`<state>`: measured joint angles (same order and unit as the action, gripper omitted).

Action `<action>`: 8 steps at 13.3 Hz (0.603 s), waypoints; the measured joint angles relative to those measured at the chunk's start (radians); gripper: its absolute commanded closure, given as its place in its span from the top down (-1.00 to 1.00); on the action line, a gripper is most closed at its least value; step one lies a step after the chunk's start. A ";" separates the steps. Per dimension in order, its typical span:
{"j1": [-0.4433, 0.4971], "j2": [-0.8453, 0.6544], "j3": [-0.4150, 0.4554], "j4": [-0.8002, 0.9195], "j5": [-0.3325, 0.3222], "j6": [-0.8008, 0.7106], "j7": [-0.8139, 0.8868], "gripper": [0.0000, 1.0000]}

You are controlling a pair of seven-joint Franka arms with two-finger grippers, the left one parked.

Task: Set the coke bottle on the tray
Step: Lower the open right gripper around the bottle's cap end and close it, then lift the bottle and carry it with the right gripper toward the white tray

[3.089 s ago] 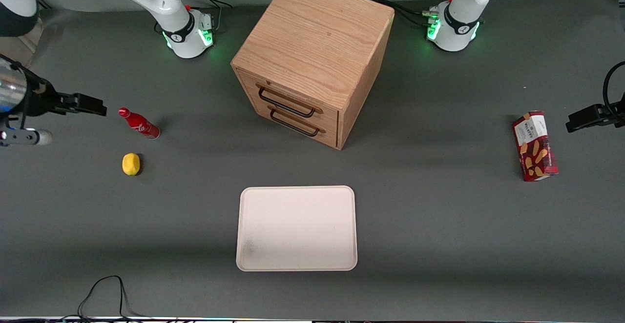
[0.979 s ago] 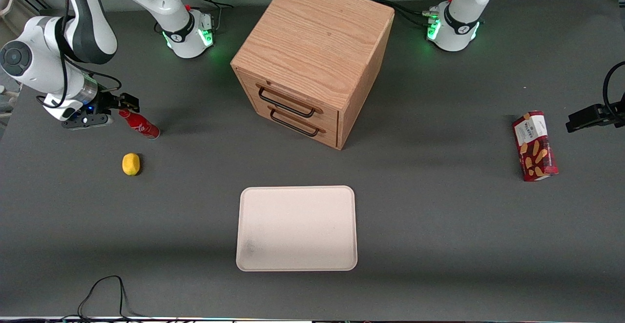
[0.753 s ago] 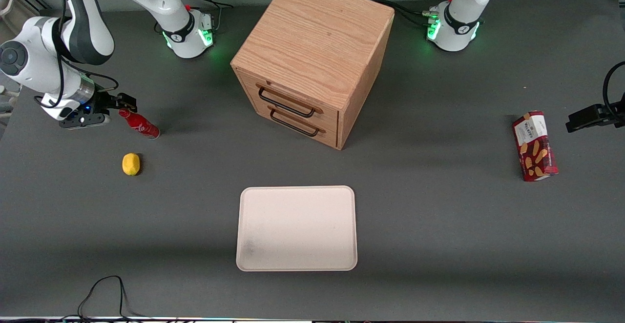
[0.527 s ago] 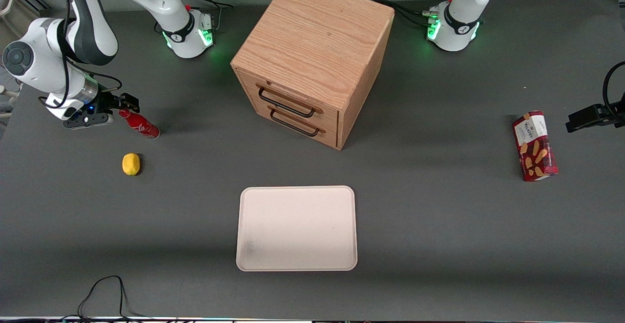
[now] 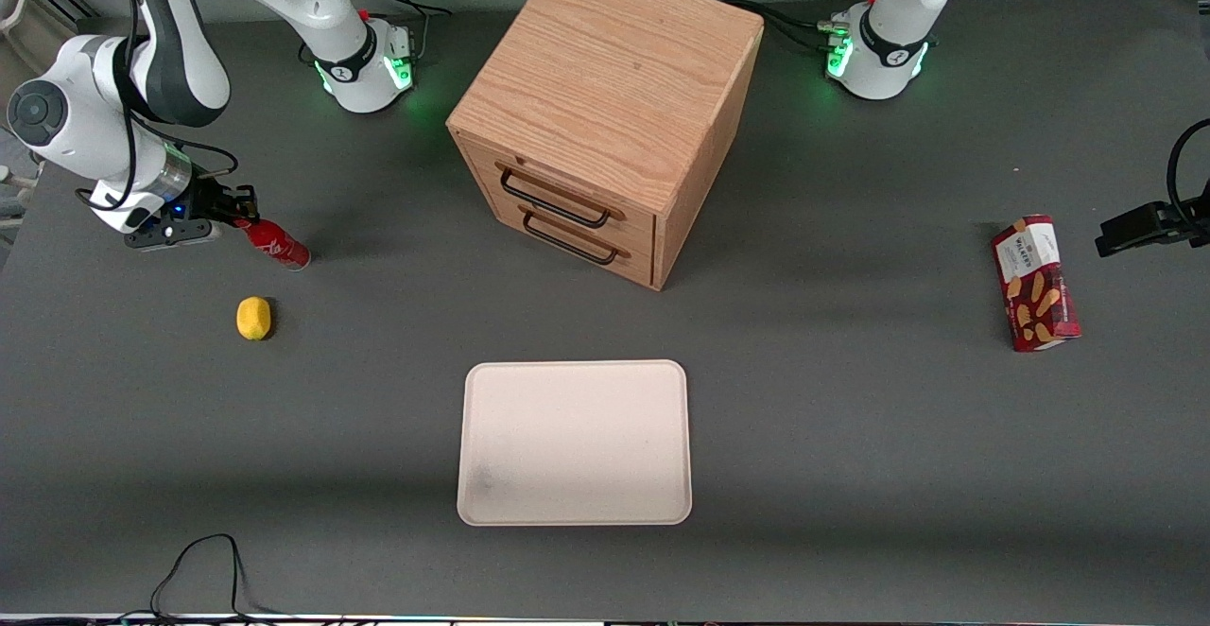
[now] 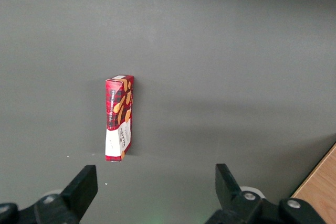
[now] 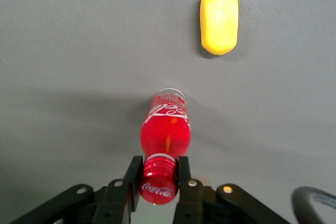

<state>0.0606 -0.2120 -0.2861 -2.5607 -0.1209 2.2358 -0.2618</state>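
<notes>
The pincer has just clamped onto the cap of the coke bottle; half a second back its fingers sat spread either side of the neck, now both press the cap, so the grab looks done and lifting comes next. Near to far from the front camera: the tray sits bare and well apart from the bottle, then the lemon, then the bottle itself on the table at the working arm's end; farthest is the wooden cabinet.

The black two-finger gripper now pinches the slim red coke bottle at its cap, having closed in from nine o'clock.
</notes>
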 measured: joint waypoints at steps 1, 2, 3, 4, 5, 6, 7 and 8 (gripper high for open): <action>0.000 0.000 0.000 0.000 0.000 0.000 0.000 -1.00; 0.000 0.000 0.000 0.000 0.000 0.000 0.000 -1.00; 0.001 0.000 0.000 0.001 0.000 -0.004 0.000 -1.00; 0.002 0.000 0.002 0.009 0.000 -0.021 0.000 -1.00; 0.004 -0.002 0.005 0.026 0.000 -0.049 0.000 -1.00; 0.005 -0.005 0.008 0.058 -0.001 -0.091 0.000 -1.00; 0.006 -0.008 0.013 0.103 -0.001 -0.145 0.000 -1.00; 0.007 -0.011 0.019 0.158 -0.001 -0.208 0.000 -1.00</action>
<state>0.0672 -0.2233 -0.2670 -2.4024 -0.1215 2.0277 -0.2620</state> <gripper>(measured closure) 0.687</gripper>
